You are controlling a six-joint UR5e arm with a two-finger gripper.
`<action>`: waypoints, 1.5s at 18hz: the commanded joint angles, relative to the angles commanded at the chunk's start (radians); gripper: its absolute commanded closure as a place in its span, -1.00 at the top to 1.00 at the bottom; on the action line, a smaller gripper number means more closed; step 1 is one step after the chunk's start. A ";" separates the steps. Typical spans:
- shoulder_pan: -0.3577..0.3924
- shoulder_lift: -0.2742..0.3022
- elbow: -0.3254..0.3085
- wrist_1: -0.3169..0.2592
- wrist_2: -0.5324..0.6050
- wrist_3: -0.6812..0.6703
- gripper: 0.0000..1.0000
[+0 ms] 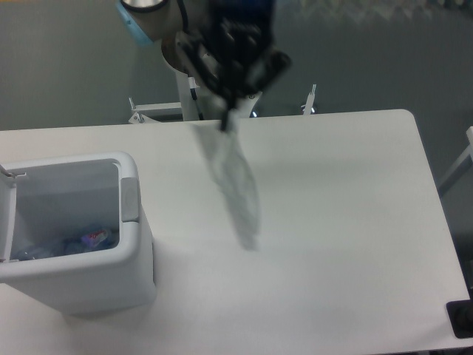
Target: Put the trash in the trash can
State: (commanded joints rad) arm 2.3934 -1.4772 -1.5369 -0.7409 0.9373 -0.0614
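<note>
The pincer (228,118) is raised above the far edge of the surface (347,222), near its middle; its fingers are closed on the top end of the plastic bag (235,181); the frame is motion-blurred here, so finger detail is unclear. The plastic bag hangs from the pincer as a long, translucent strip, slanting down toward the centre of the surface; its lower end appears smeared, and contact with the surface cannot be determined.

The trash can (137,244) stands at the near-left corner of the surface, its opening facing up; it is well apart from the hanging bag. Inside, at the bottom, lies the plastic bottle (81,241), visible as a clear body with a blue-white label; no further contents can be resolved.
</note>
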 joint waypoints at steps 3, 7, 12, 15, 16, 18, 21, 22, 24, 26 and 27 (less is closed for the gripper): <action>-0.054 -0.009 -0.025 0.003 -0.002 0.002 -1.00; -0.140 -0.047 -0.025 0.005 -0.005 0.006 -1.00; -0.161 -0.051 -0.087 0.008 -0.005 0.044 -1.00; -0.163 -0.060 -0.114 0.006 -0.003 0.094 -1.00; -0.165 -0.066 -0.118 0.006 -0.005 0.098 -1.00; -0.169 -0.081 -0.120 0.008 -0.003 0.101 -1.00; -0.184 -0.107 -0.117 0.011 -0.003 0.123 -1.00; -0.189 -0.120 -0.111 0.011 -0.003 0.124 -1.00; -0.194 -0.136 -0.105 0.011 0.001 0.126 -1.00; -0.194 -0.138 -0.101 0.014 0.006 0.164 0.99; -0.192 -0.129 -0.109 0.011 0.008 0.204 1.00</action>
State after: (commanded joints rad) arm 2.2012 -1.6062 -1.6459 -0.7301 0.9449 0.1423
